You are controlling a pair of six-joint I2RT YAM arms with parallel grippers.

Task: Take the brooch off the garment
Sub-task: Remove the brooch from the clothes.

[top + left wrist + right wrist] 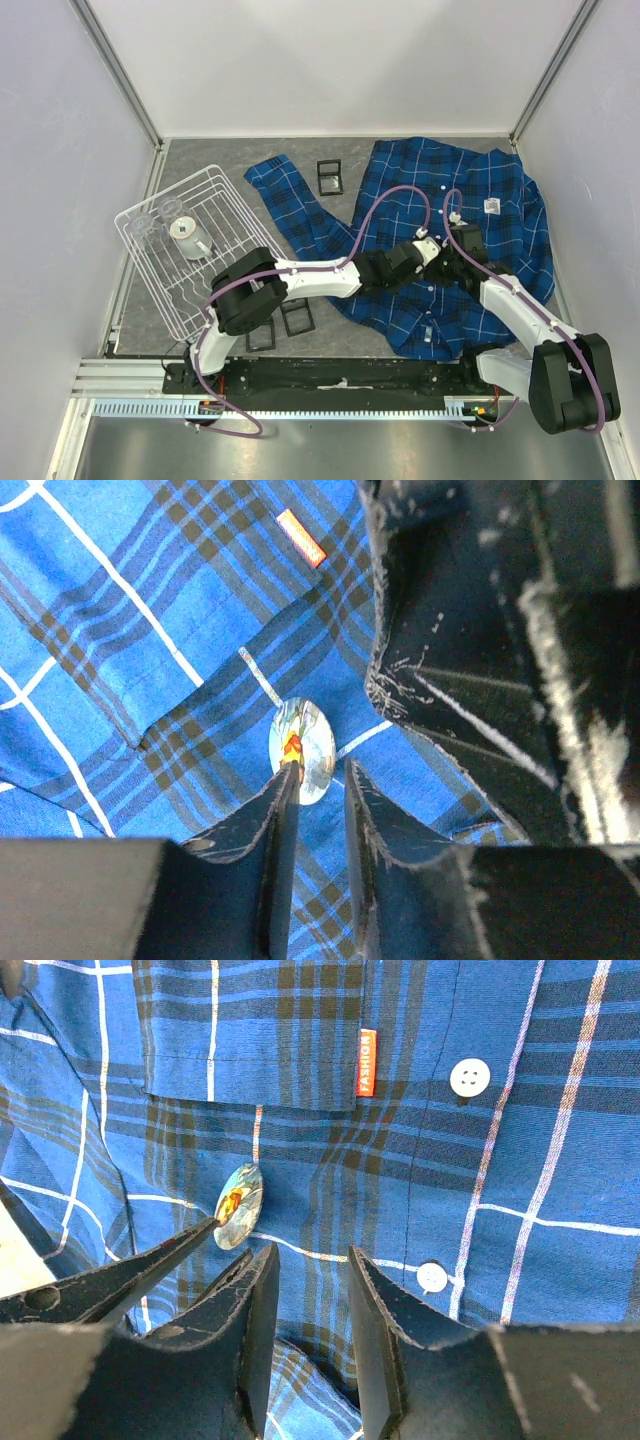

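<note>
The garment (pixel 400 180), a bright blue plaid shirt, lies spread over the right half of the table. The brooch (pixel 304 748), a shiny oval with an orange figure, is pinned below the pocket and its orange label (pixel 366 1062). In the left wrist view my left gripper (pixel 318 772) is open by a narrow gap showing the brooch's lower part and fabric, and its left fingertip (pixel 284 780) overlaps the brooch's lower edge. In the right wrist view that fingertip (pixel 195 1232) touches the brooch (pixel 238 1207). My right gripper (pixel 308 1255) stands open on the shirt just right of it. From above, both grippers (pixel 435 255) hide the brooch.
A white wire rack (pixel 150 215) holding a small white cup (pixel 185 235) stands at the left. Black square frames lie at the back (pixel 330 177) and near the left arm's base (pixel 295 317). White buttons (pixel 469 1077) run down the shirt's placket.
</note>
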